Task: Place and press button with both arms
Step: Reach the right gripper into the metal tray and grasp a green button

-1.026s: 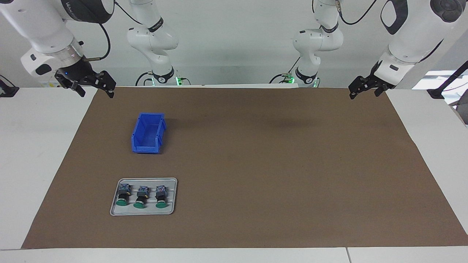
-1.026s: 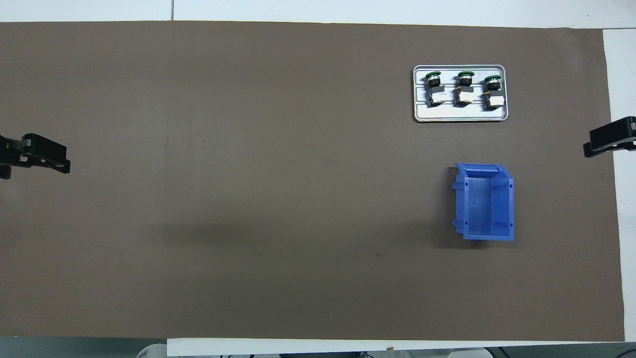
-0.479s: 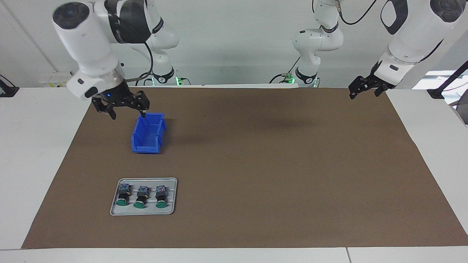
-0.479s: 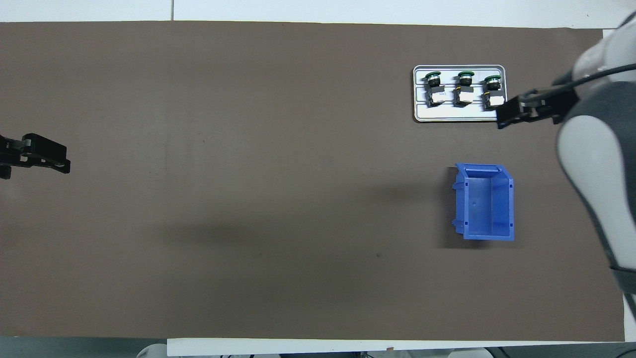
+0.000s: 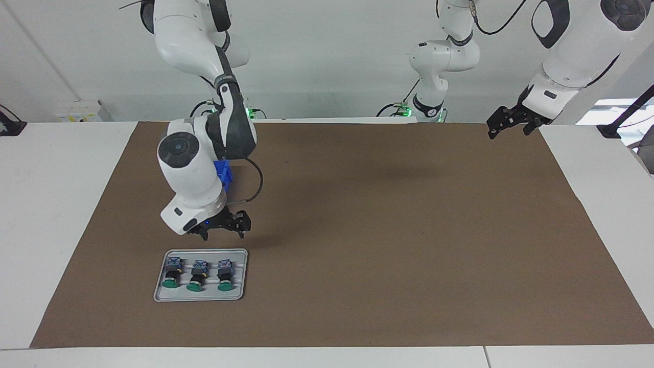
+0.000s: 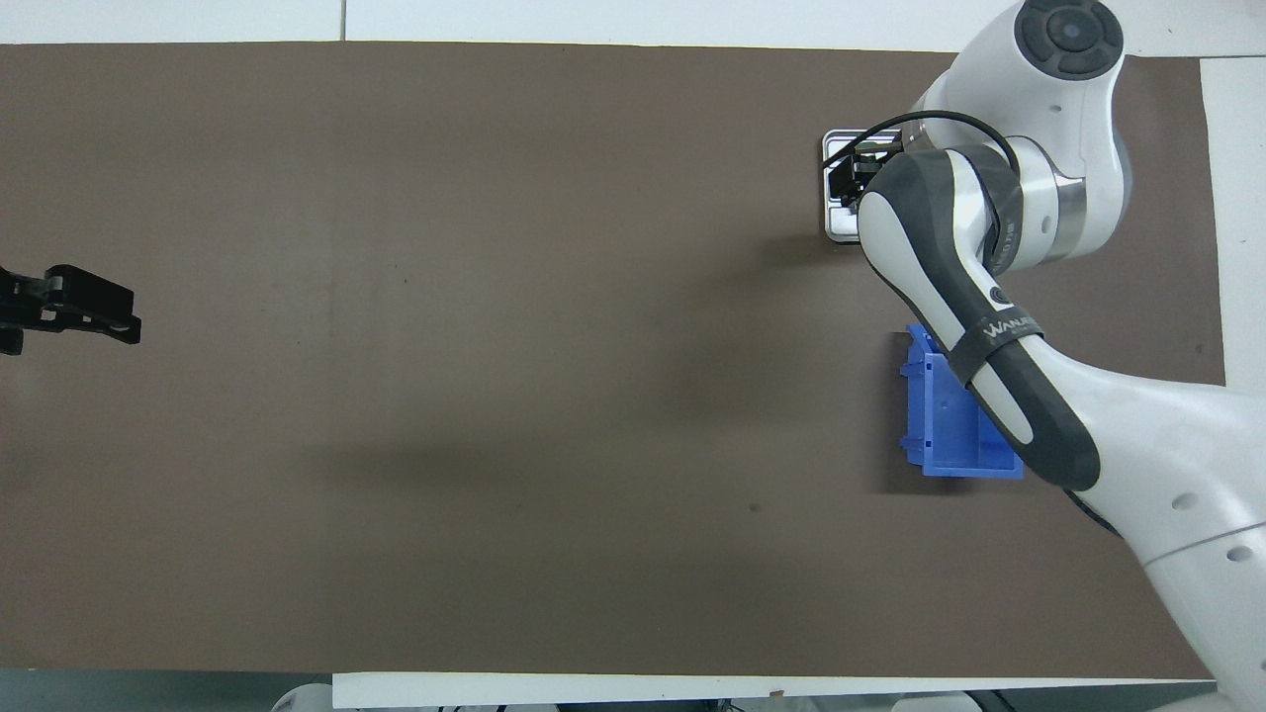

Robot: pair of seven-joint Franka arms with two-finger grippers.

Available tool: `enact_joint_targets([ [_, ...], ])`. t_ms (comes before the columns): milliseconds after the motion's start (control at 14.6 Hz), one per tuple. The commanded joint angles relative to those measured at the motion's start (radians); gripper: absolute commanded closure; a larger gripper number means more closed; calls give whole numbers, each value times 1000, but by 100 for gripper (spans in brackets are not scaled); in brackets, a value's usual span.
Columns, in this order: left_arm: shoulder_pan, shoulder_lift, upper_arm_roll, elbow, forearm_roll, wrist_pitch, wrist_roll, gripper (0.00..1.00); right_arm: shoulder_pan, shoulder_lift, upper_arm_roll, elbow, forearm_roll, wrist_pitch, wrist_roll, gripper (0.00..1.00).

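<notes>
Facing view: right claw [image 5: 224, 231] hangs in the air at centre-left of the frame, just above the upper edge of the grey tray [image 5: 240, 276], fingers apart, nothing in them, not touching the tray. Three buttons lie in a row in the tray at lower left, green caps toward the bottom of the frame; the one at the row's right end is the button [image 5: 224, 274], all three untouched. Right arm's wrist and forearm block most of the blue bin [image 5: 225, 174], only a sliver shows just above the wrist. Left claw [image 5: 508, 124] waits at upper right, over the edge of the brown mat [image 5: 388, 245] covering the bench [image 5: 51, 214], fingers apart, empty. Overhead view: right arm sweeps in from lower right and covers nearly the whole tray [image 6: 829, 222] at upper right, only its left edge shows; buttons hidden here. Right claw [image 6: 849, 178] peeks out as a black bit over that edge. Blue bin [image 6: 940, 425] at right of centre is half covered by the forearm. Left claw [image 6: 84, 307] sits at the frame's left edge, mid-height, over the mat [image 6: 495, 346].
</notes>
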Motion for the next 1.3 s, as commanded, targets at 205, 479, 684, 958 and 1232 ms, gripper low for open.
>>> enact_joint_targets([
  [205, -12, -10, 4, -11, 4, 21, -2, 0, -28, 105, 10, 45, -3, 77, -52, 0],
  [479, -10, -10, 4, -11, 4, 21, -1, 0, -24, 154, 10, 77, -8, 134, -69, 7],
  [684, -2, -11, 4, -14, 4, 22, -2, 0, -28, 160, 10, 79, -11, 137, -71, 11],
  [958, -10, -11, 4, -14, 4, 21, -10, 0, -33, 165, 9, 77, -11, 169, -100, 17],
  [1232, -10, -11, 4, -14, 4, 24, -7, 0, -33, 165, 10, 66, -9, 199, -104, 21],
])
